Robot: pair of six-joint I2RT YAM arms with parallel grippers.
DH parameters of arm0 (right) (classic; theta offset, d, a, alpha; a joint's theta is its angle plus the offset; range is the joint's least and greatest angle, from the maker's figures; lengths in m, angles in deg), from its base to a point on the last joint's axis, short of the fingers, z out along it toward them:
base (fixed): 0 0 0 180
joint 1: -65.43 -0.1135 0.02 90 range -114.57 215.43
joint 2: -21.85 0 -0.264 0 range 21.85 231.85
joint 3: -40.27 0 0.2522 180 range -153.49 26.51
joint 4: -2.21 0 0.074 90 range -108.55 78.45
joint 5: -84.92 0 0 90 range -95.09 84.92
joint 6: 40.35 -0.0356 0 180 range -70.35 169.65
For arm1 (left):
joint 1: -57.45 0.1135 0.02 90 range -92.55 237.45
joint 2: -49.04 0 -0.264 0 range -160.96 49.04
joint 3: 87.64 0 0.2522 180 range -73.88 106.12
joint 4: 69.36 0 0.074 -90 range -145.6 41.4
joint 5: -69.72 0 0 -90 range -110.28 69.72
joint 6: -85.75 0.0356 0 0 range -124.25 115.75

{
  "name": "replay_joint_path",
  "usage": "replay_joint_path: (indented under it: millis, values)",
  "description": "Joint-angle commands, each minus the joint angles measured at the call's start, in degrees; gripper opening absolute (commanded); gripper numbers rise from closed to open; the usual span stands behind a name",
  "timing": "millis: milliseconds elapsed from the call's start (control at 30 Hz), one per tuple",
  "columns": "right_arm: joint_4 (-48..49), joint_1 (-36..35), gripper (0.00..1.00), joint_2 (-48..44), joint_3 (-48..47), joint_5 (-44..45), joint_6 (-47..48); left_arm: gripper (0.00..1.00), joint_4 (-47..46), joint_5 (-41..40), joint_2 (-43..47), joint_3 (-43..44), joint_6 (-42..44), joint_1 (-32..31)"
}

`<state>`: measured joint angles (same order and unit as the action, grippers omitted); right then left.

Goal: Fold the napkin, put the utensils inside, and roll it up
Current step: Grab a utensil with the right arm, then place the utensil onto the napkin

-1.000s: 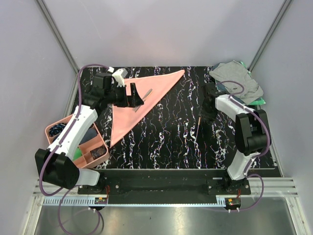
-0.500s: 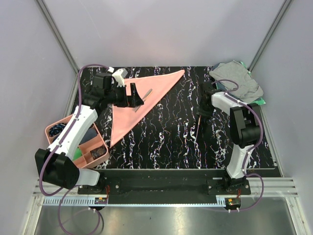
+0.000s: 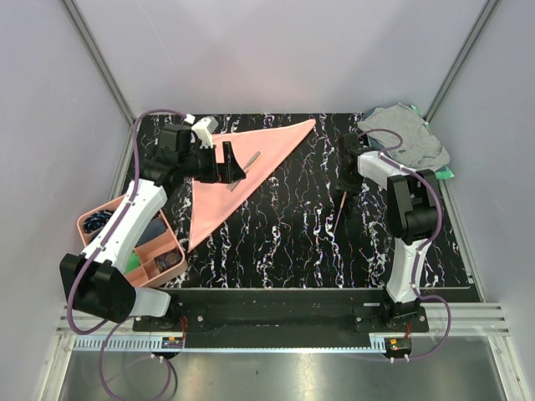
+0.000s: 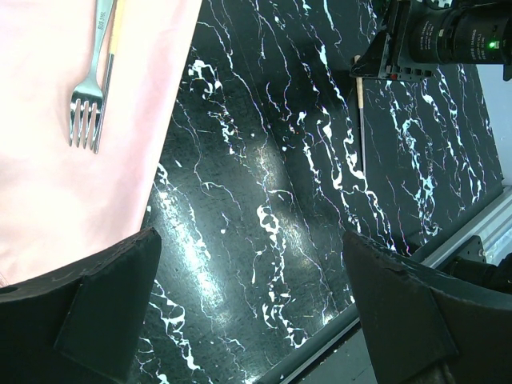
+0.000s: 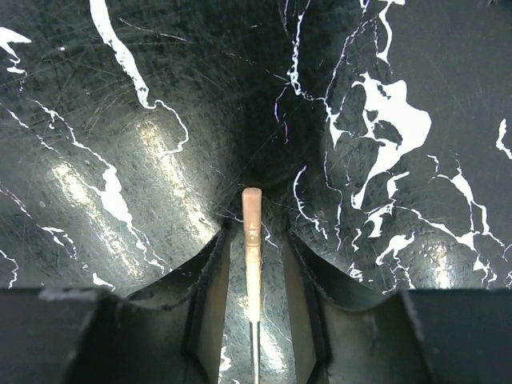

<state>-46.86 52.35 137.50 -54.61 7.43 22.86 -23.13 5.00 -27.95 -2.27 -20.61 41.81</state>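
A salmon-pink napkin (image 3: 267,146), folded into a triangle, lies at the far left of the black marbled counter (image 3: 284,238). A silver fork (image 4: 90,76) and a brown-handled stick (image 4: 113,44) rest on it side by side. The left claw (image 3: 227,167) hovers above them, wide open. Right of centre, a second stick (image 5: 251,210) lies on the bare counter between the parted fingers of the right claw (image 5: 254,238), which flank it without touching.
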Motion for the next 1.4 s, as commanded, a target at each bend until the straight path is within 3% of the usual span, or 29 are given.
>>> replay_joint_path:
  millis: [0, 167, 300, 333, 533, 767, 867, 1167, 1367]
  values:
    - [-0.7, 0.4, 0.37, 1.9, -2.3, 1.0, 0.4, 0.99, -2.2, 0.2, 0.5, 0.5, 0.1, -0.2]
    - [-0.7, 0.9, 0.25, 3.9, -3.3, 0.5, 0.5, 0.99, -2.2, -0.1, 0.7, 0.5, 0.2, -0.2]
    - [-0.6, 1.1, 0.09, 4.8, -2.7, -0.6, 0.9, 0.99, -2.3, 0.0, 0.9, 0.4, 0.2, -0.2]
    - [-0.6, 1.0, 0.0, 4.7, -2.6, -1.2, 1.2, 0.99, -2.2, 0.1, 0.9, 0.5, 0.2, -0.2]
    - [-0.3, 0.1, 0.0, -0.3, 0.1, -8.7, -1.4, 0.99, -2.3, 0.5, 1.1, 0.5, -0.1, -0.2]
    - [4.2, -10.0, 0.0, 0.2, -4.0, -9.6, -12.5, 0.99, -2.8, 0.9, 1.6, 0.3, -0.4, -0.3]
    - [9.0, -13.9, 0.0, 4.0, -8.9, -11.1, -17.2, 0.99, -3.0, 0.8, 1.8, 0.0, -0.4, -0.4]
    - [14.0, -19.3, 0.0, 22.6, -37.9, -12.3, -27.9, 0.99, -3.1, 0.6, 2.2, 0.1, -0.2, -0.4]
    - [14.7, -19.6, 0.0, 26.9, -41.4, -7.8, -32.2, 0.99, -2.9, 0.9, 1.9, 0.2, -0.1, -0.4]
